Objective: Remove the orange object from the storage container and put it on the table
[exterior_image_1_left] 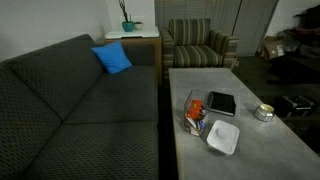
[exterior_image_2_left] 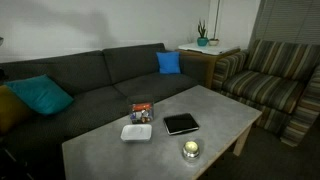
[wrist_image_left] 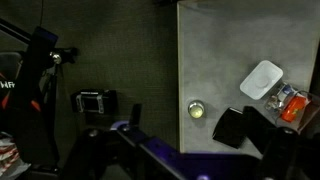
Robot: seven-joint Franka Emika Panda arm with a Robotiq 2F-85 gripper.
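Note:
The orange object [exterior_image_1_left: 193, 108] [exterior_image_2_left: 141, 110] lies inside the storage container [exterior_image_1_left: 196, 117] [exterior_image_2_left: 142, 113], a small clear box on the grey table [exterior_image_1_left: 250, 150] [exterior_image_2_left: 220, 108]. From high above, the wrist view shows the container [wrist_image_left: 290, 98] with the orange object [wrist_image_left: 292, 110] at the right edge of the table [wrist_image_left: 215, 50]. My gripper [wrist_image_left: 190, 155] shows only as dark blurred shapes along the bottom of that view, far from the box. Its fingers stand wide apart, open, with nothing between them. Neither exterior view shows the gripper.
On the table are a flat white tray [exterior_image_1_left: 223, 137] [exterior_image_2_left: 136, 131] [wrist_image_left: 262, 79], a black tablet [exterior_image_1_left: 221, 103] [exterior_image_2_left: 181, 123] [wrist_image_left: 230, 127] and a round tin [exterior_image_1_left: 264, 112] [exterior_image_2_left: 190, 149] [wrist_image_left: 196, 110]. A dark sofa [exterior_image_1_left: 80, 100] [exterior_image_2_left: 100, 75] runs along the table; a striped armchair [exterior_image_1_left: 200, 45] [exterior_image_2_left: 270, 85] stands at its end.

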